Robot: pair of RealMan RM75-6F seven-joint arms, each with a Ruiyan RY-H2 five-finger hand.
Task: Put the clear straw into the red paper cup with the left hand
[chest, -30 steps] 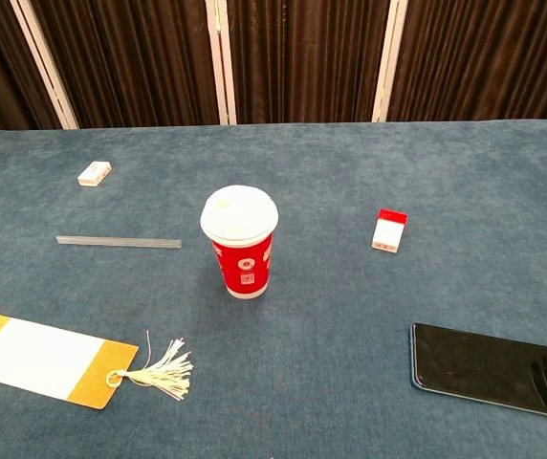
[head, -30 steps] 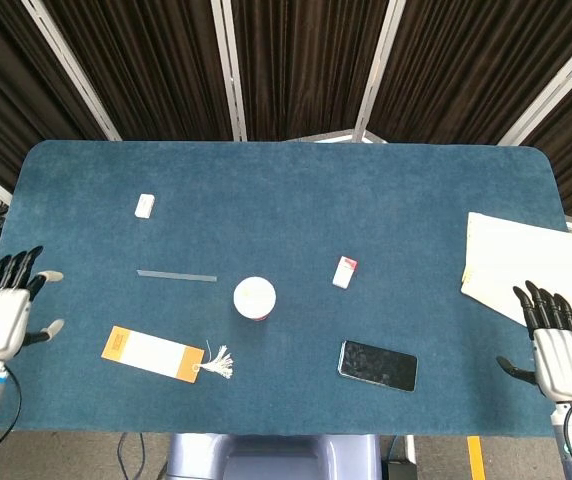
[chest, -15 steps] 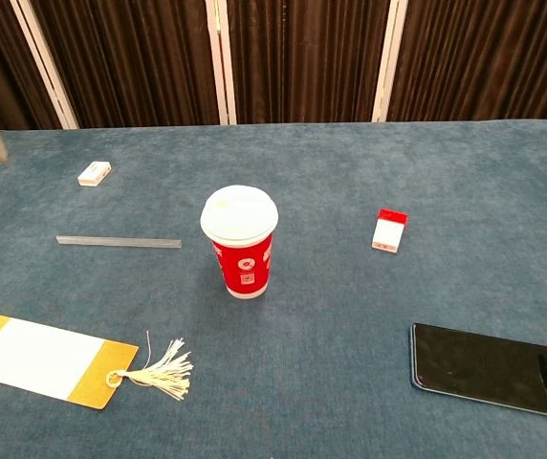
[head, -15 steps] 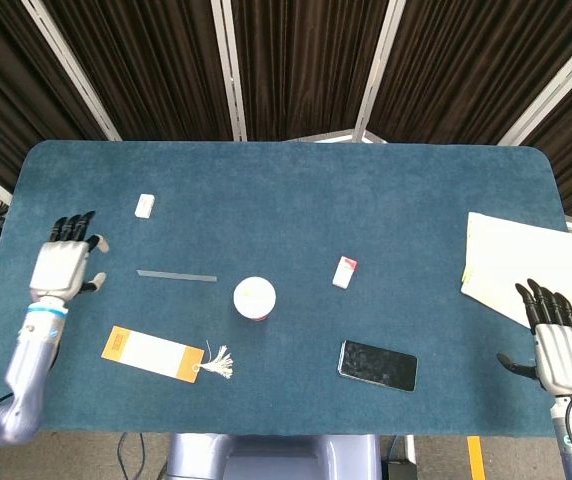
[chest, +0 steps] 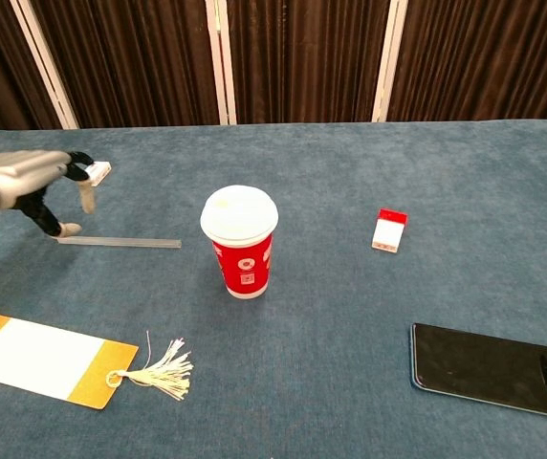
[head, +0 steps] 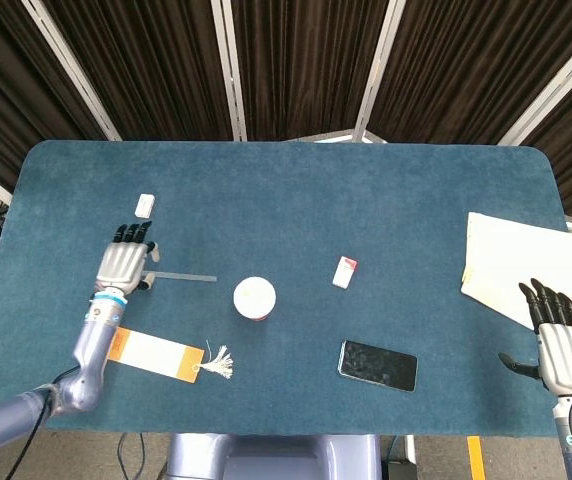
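The clear straw (head: 177,276) lies flat on the desk (head: 286,190), left of the red paper cup (chest: 240,241) and apart from it. The left hand (head: 123,263) hovers over the straw's left end, fingers (chest: 84,191) spread and holding nothing; one fingertip may touch the straw. The right hand (head: 563,350) hovers at the desk's right edge, fingers apart.

you get even, diffuse light from overhead in both views, bright enough to read the blue table cloth (head: 296,200) clearly. shadows are soft and short; the red paper cup (chest: 240,244) casts only a faint one at its base. the phone (chest: 493,368) screen shows a dull reflection. the dark curtains (head: 296,60) stay underexposed. the left hand (chest: 34,182) looks slightly soft in the chest view.
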